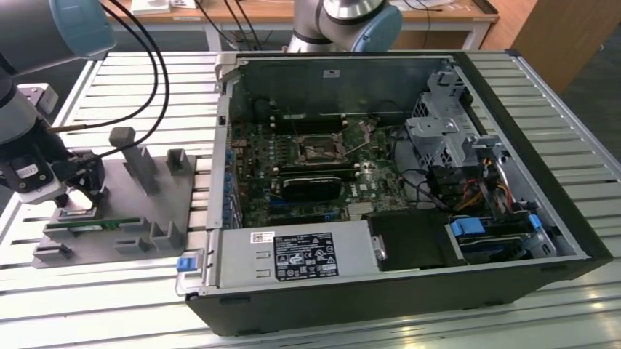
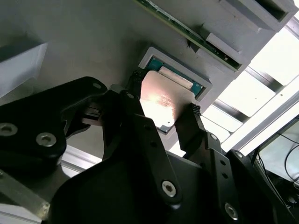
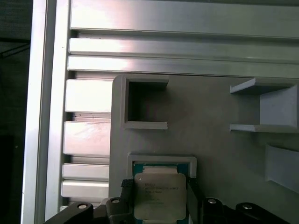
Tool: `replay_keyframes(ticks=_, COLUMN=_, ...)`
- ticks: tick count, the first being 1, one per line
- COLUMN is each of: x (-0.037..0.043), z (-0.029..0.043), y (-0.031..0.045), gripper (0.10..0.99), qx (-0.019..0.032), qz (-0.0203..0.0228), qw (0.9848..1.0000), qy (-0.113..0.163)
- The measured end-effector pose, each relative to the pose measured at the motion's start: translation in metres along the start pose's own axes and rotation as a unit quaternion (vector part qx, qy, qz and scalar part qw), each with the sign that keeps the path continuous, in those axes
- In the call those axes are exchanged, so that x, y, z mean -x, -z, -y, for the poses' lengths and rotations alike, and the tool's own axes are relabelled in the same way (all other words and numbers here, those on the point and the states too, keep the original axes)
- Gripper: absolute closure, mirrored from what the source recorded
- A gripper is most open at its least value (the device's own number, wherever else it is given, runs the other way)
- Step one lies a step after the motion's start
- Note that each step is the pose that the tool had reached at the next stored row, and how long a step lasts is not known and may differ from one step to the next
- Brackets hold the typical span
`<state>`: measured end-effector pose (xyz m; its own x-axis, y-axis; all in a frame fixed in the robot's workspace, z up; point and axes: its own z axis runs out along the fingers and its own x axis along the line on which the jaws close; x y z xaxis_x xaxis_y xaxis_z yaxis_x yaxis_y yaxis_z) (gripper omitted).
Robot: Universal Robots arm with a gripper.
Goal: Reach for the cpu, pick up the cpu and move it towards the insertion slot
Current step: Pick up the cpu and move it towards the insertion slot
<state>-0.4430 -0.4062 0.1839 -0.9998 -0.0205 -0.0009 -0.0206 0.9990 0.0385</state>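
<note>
1 cpu (image 2: 159,105) pinched at 2 opp. edges by the 2 fingers (image 2: 189,126) of gripper (image 2: 164,93), at its recess in grey tray (image 3: 210,140). 1 green mem stick (image 1: 86,225) on same tray. 1 slot (image 1: 318,150) well apart, inside open PC case (image 1: 408,291) on bench (image 1: 145,73).

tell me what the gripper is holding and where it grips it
The cpu, pinched by two opposite side edges between the fingers of the gripper, at its recess in the grey tray.
</note>
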Motion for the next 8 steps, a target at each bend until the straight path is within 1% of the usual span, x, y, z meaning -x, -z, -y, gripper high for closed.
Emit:
replay_keyframes(ticks=5, x=0.0001, z=0.0, y=-0.0001, gripper=0.545, qx=0.0001, qz=-0.0002, qw=1.0, qy=0.0)
replay_keyframes(ticks=8, x=0.0001, z=-0.0001, y=0.0023, gripper=0.545, qx=0.0001, qz=-0.0001, qw=1.0, qy=0.0)
